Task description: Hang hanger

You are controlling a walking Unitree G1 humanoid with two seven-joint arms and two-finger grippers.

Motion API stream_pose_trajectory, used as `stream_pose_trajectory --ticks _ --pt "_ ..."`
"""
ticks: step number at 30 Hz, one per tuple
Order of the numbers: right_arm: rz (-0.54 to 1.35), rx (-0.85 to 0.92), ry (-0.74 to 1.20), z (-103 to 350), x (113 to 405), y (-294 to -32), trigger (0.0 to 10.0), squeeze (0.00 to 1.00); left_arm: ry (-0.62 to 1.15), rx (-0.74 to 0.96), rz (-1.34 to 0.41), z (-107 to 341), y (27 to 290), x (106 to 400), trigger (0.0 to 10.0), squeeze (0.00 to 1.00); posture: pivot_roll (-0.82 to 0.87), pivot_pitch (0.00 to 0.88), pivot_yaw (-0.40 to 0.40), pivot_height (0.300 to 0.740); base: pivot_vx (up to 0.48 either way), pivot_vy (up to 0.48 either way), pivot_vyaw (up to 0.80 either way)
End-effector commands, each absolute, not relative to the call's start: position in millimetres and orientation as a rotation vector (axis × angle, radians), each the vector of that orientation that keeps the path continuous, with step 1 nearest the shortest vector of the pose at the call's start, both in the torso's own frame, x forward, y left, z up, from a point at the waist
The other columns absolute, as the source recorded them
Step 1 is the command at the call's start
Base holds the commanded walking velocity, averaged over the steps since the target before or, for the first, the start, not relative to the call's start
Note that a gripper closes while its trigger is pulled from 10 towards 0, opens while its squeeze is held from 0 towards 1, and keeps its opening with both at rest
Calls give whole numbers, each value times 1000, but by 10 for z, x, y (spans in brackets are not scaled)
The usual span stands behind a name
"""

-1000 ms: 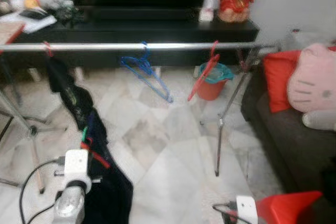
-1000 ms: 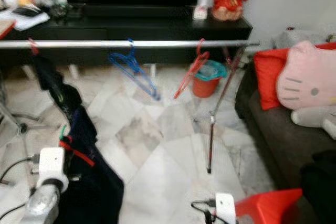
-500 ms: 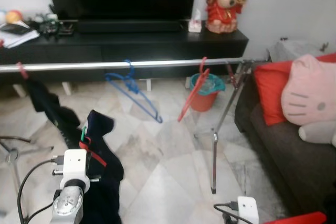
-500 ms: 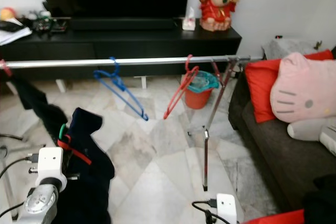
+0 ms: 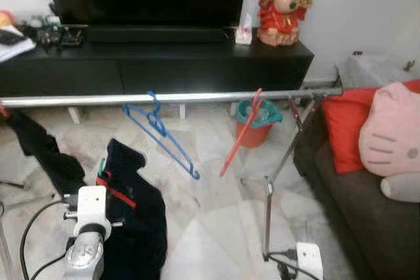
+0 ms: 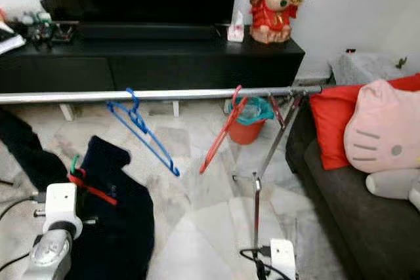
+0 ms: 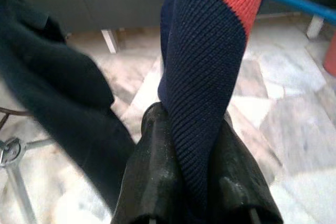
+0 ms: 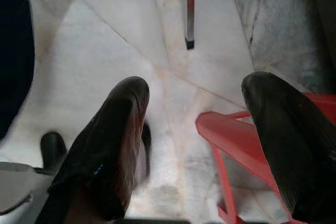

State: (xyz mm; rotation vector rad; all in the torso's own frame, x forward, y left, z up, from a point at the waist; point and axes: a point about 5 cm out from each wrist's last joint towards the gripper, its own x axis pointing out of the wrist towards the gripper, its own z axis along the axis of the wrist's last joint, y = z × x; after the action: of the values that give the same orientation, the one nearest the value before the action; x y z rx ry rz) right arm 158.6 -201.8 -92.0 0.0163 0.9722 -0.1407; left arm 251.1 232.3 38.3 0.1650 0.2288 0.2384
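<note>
A silver clothes rail (image 5: 197,97) crosses the room in front of a black TV bench (image 5: 164,57). Below the rail's left part, the left end effector (image 7: 189,182) is clamped on a navy garment with a red stripe (image 7: 205,51), which hangs on a green-hooked hanger (image 6: 76,164) held short of the rail. A blue hanger (image 5: 164,137) and a red hanger (image 5: 241,134) hang further right along the rail. The right end effector (image 8: 199,145) is low beneath the rail's right end, fingers apart, holding nothing, above a red stool (image 8: 247,150). Risk: the hook is small and the heavy cloth sways, so it could miss the rail or slip loose.
</note>
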Motion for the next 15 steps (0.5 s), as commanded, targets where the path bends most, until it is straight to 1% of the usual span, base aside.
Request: stream_pose_trajectory --ticks 1,2,6,11,15 --pt "-152 0 968 -899 1612 -2083 10000 0 214 170 244 425 2297 2531 10000 0 -51 0 -59 740 330 0 631" --pt "-153 1 968 -899 1613 -2082 10000 0 214 171 244 426 2297 2531 10000 0 -51 0 -59 740 326 0 419" --pt "-163 27 965 -900 1612 -2077 10000 0 207 177 273 440 2313 2532 10000 0 -53 0 -60 740 300 0 0" --pt "-162 24 967 -900 1610 -2082 10000 0 190 210 301 462 2358 2505 10000 0 -51 0 -63 740 0 0 0" --pt "-161 23 968 -901 1607 -2085 10000 0 180 204 312 464 2375 2473 10000 0 -50 0 -64 740 0 0 0"
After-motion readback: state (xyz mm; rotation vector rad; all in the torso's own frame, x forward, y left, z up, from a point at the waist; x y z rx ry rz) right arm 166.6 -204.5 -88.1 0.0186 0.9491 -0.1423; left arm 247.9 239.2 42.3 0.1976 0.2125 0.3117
